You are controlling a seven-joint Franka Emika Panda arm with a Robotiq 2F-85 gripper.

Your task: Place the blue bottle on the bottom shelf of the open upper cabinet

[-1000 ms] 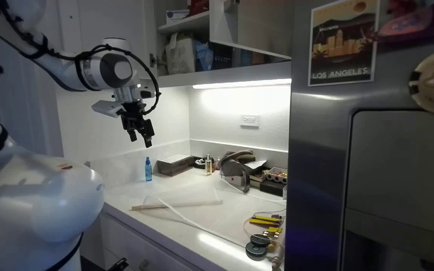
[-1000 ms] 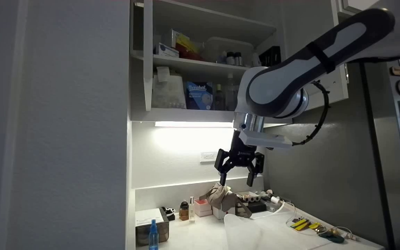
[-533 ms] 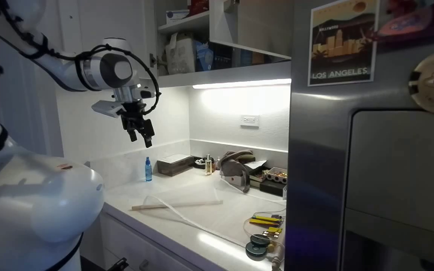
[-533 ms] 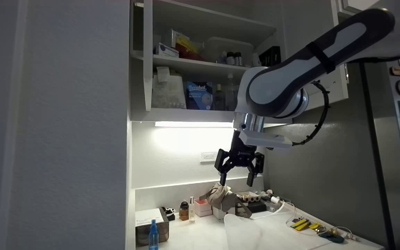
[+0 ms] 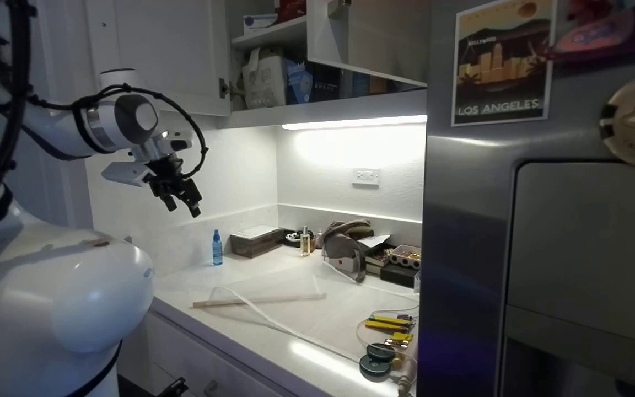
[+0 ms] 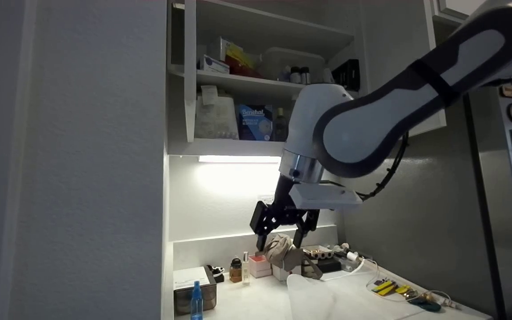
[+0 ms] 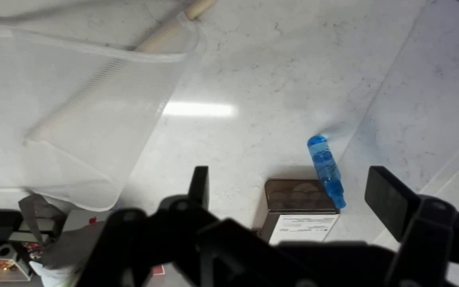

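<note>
Hovering with the end effector (image 6: 279,245) spread wide and clamped on nothing, tilted downward, raised well above the surface (image 6: 242,306). Next outward: the blue bottle (image 5: 217,251), upright on the surface, just beside the edge opposite the fridge (image 5: 472,231), between the front edge and the box (image 5: 254,242) near the back corner; well apart from the end effector.

Judged from this, only at the approach, with no grasp, lift or placing done. Already in order: the open cabinet (image 6: 291,33). Left to do: come down, close on the blue bottle, lift, carry up over the front edge of the bottom shelf (image 6: 247,146), set down, let go.

Hidden behind the arm (image 6: 389,115) in an exterior view: the fridge-side end of the bottom shelf, partly masked also by a cabinet door (image 5: 372,38) in an exterior view, so hard to judge for free room. Cut off at the base by the frame in an exterior view: the blue bottle (image 6: 196,302). Covered in the wrist view: part of the box. Hard to make out: the small things (image 5: 375,365) along the surface's fridge-side edge.
</note>
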